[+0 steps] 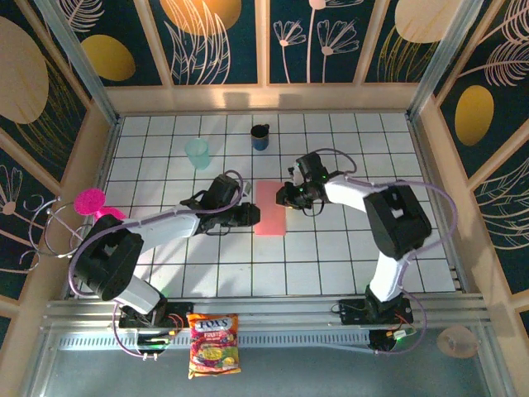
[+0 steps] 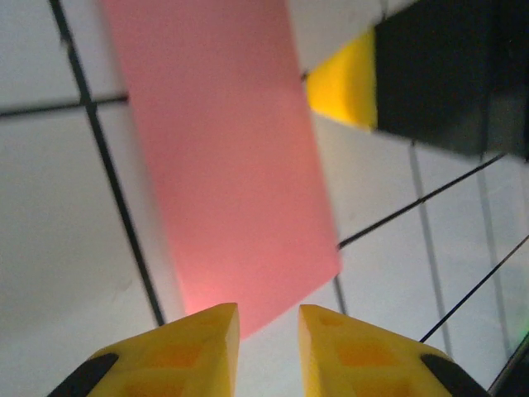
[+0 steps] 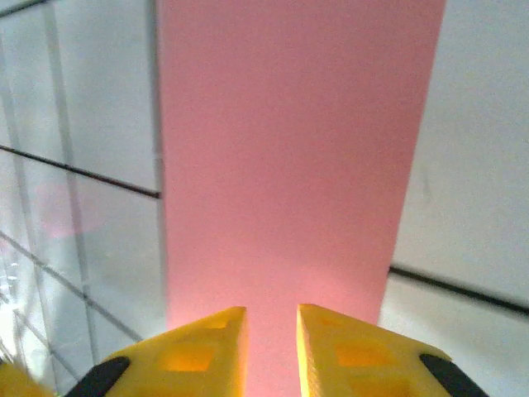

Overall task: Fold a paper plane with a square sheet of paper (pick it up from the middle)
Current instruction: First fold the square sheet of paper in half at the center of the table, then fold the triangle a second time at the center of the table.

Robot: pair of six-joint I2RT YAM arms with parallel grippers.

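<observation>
Status: pink paper sheet lies flat on the table between my two end effectors. It reads as a narrow rectangle, likely folded in half. My left end effector and right end effector each show a narrow gap with nothing pinched. Paper is light, floppy, creases easily and slides on tile. I'd pinch one long edge mid-length, gently, and pin the opposite side.

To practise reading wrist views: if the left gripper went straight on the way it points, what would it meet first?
Probably the pink sheet of paper, lying just ahead of the left gripper; the right gripper sits beyond it. Height is unclear, so it might skim over.
</observation>
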